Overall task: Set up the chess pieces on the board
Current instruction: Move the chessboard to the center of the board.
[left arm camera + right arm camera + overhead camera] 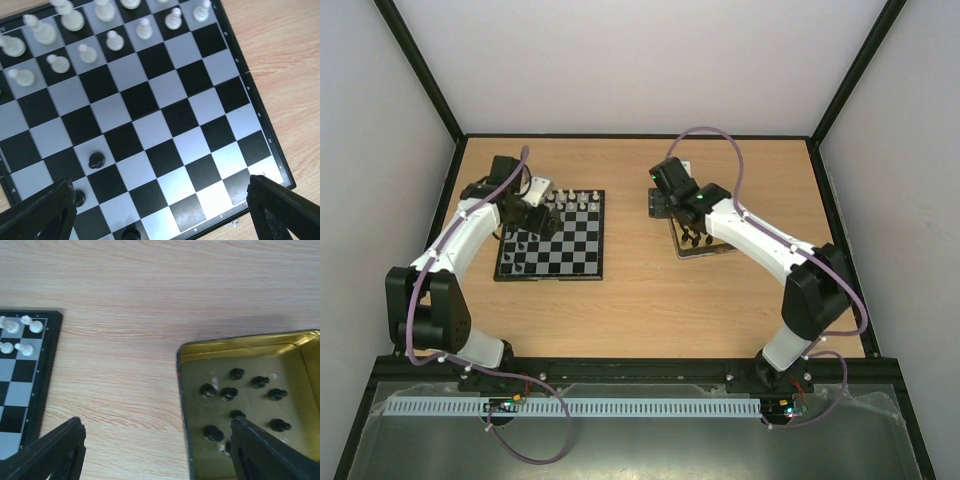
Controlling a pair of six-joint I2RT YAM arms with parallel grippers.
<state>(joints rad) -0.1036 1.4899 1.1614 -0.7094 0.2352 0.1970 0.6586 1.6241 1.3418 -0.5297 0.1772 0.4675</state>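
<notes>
**BOTH MY GRIPPERS HANG OPEN, ONE OVER THE BOARD, ONE AT THE TIN**

My left gripper (160,215), jaws spread wide and holding nothing, hangs over the far left part of the board (150,127). Three black chessmen (96,160) stand close to its left finger (40,212), one cut off by the bottom of the wrist view. The checks ahead and toward the right finger are bare. White chessmen (115,40) crowd the two far ranks ahead of the fingertips, too cropped to count. The board's near right corner shows beside the right finger in the wrist view, with open table (290,60) beyond the thin black rim.

My right gripper (160,455) is likewise released and empty. The left wall of the yellow-lined tin (185,405) lies between its fingers. There is bare wood by its left finger, and farther left the board's corner with four white men. By its right finger at least eight black chessmen are scattered on the tin floor.
</notes>
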